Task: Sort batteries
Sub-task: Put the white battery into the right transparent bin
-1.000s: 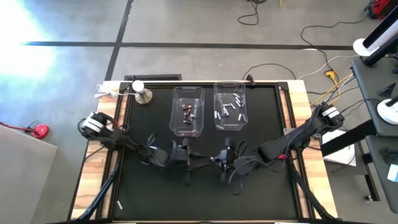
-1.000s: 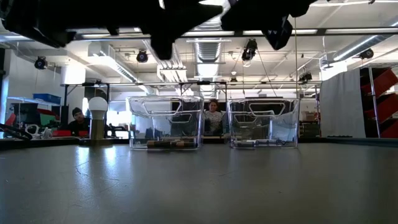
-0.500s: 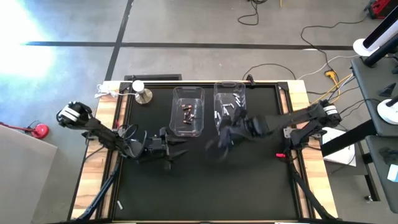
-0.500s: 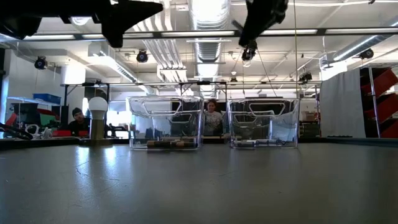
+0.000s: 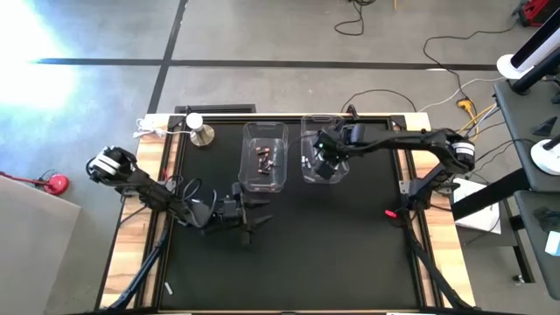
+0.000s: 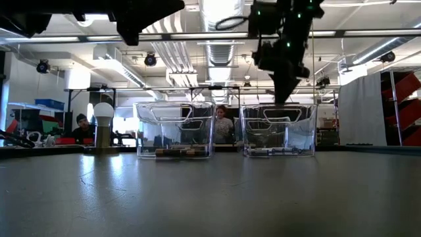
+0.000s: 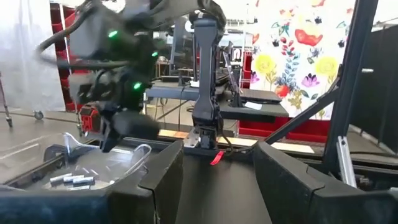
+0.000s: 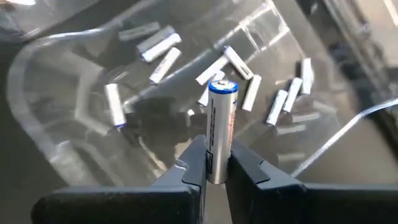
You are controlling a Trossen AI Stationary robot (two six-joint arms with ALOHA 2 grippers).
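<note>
Two clear bins stand at the far middle of the black mat. The left bin (image 5: pixel 264 157) holds dark reddish batteries (image 5: pixel 265 157), the right bin (image 5: pixel 324 149) white ones (image 8: pixel 158 46). My right gripper (image 5: pixel 325 163) hangs over the right bin, its fingers slanting down, shut on a white battery with a blue-ringed end (image 8: pixel 221 118). In the low view my right gripper (image 6: pixel 284 89) stands just above this bin's rim (image 6: pixel 276 108). My left gripper (image 5: pixel 255 215) is open over the bare mat, nearer than the left bin, with nothing between its fingers (image 7: pixel 217 180). My right gripper pinches the white battery's lower part (image 8: pixel 215 163) between its two fingers. The battery lies along the fingers, its blue-ringed end sticking out past the fingertips. The fingers slant down from the near right over the right bin. The battery is lifted clear above the batteries in the bin.
A silver stand with a white bulb (image 5: pixel 199 131) sits at the mat's far left corner. A small white piece (image 5: pixel 166 288) lies on the black mat at the near left. A red part (image 5: pixel 391 214) sits by the mat's right edge. People sit beyond the table (image 6: pixel 225 125).
My right gripper has swung from the mat's middle toward the far edge, until it stands over the right bin. It has tipped from nearly level to slanting down and stayed shut. My left gripper has drawn back a little toward the table's left edge.
</note>
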